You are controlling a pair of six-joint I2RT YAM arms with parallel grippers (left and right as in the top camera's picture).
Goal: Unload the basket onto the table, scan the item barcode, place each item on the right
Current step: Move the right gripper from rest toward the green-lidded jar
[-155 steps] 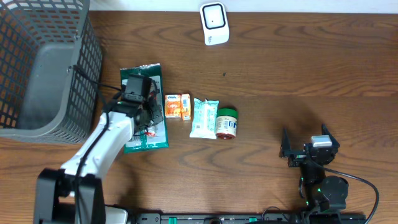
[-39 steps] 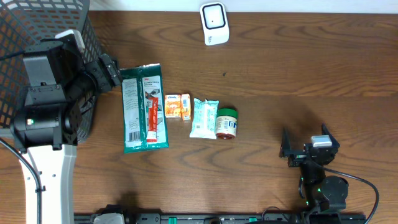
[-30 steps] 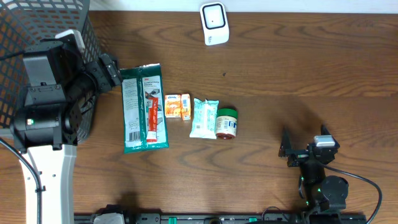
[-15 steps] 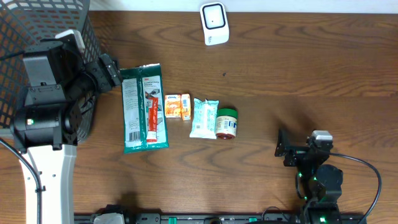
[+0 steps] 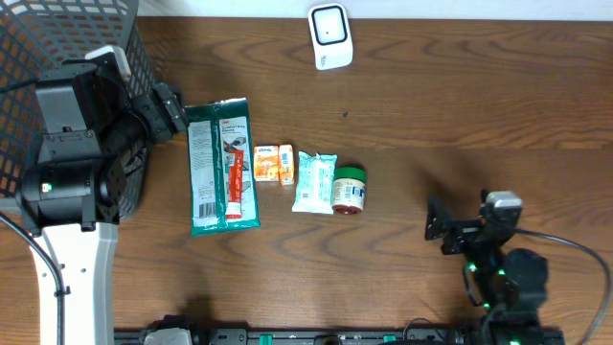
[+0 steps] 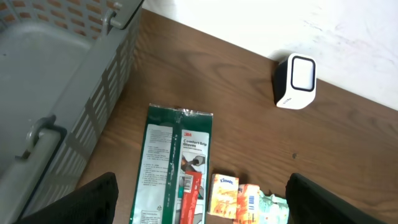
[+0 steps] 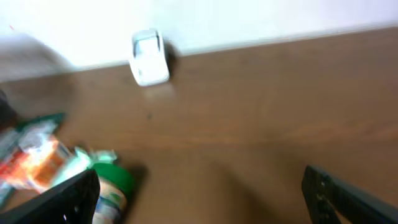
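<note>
**A:** So, is the right gripper [image 5: 466, 225] holding anything?

**B:** No, its fingers [image 7: 68, 199] are standing wide apart, empty. So is the left gripper [image 5: 168, 107].

**A:** And the jar [image 5: 349, 189]?

**B:** It's sitting to the left, touching the wipes [image 5: 314, 181]. I'm guessing it's rigid, light and slick, so I'm favouring a grip across its body.

Open tabletop [image 5: 402, 144] separates the jar [image 5: 349, 189] from the right hand [image 5: 465, 222]; the basket [image 5: 29, 38] blocks the left edge.

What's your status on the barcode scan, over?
Left claw open, empty, beside the basket. Right claw open, empty, near table's front edge. Green packet flat on table, not picked up; scanner at far edge. Nothing between them.
</note>
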